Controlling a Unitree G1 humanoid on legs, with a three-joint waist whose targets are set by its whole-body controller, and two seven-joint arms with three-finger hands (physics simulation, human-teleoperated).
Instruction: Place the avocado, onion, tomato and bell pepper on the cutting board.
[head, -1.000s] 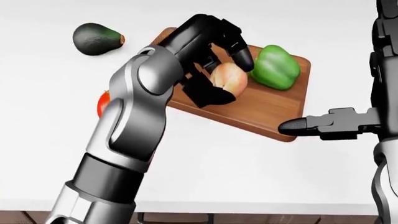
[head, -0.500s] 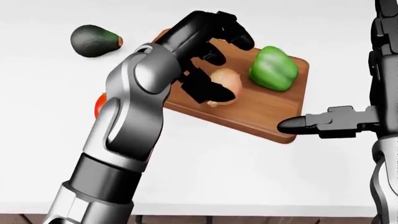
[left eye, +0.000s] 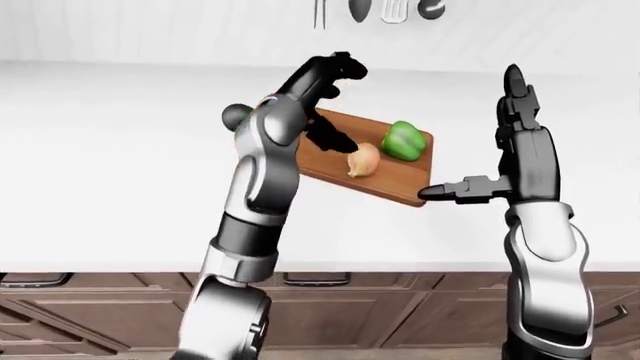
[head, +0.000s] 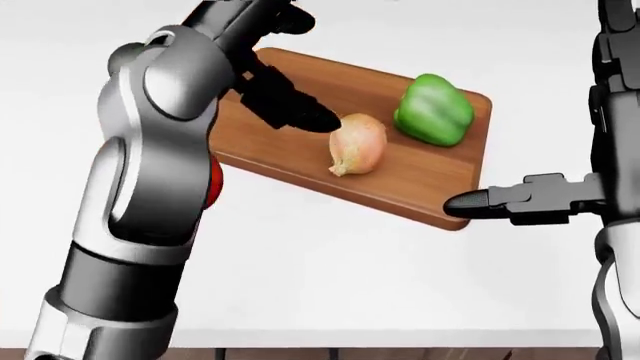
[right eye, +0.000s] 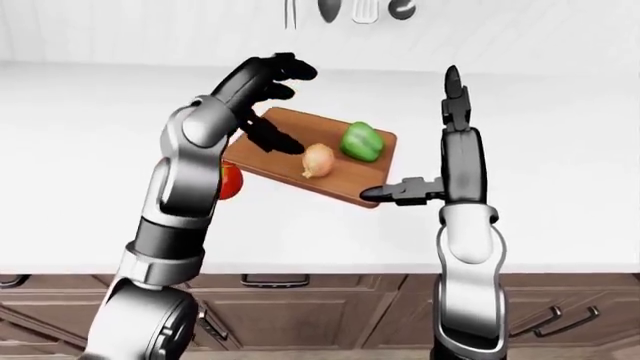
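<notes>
The wooden cutting board (head: 330, 86) lies tilted on the white counter. On it rest a pale onion (head: 358, 144) and a green bell pepper (head: 433, 109), close together but apart. My left hand (right eye: 283, 105) hovers open above the board's left part, its thumb pointing down toward the onion without touching it. The red tomato (right eye: 231, 181) lies off the board, left of it, half hidden by my left forearm. A dark rounded shape (left eye: 236, 116) left of that arm looks like the avocado. My right hand (left eye: 472, 135) stands open by the board's right corner, fingers up, thumb out.
Kitchen utensils (left eye: 372, 7) hang on the wall above the counter. The counter (left eye: 110, 187) runs wide to the left and right of the board. Brown drawers (left eye: 400, 300) show beneath its near edge.
My left hand opened and let go of the onion, then rose up and to the left. The onion now lies on the board beside the pepper. The right hand stayed put.
</notes>
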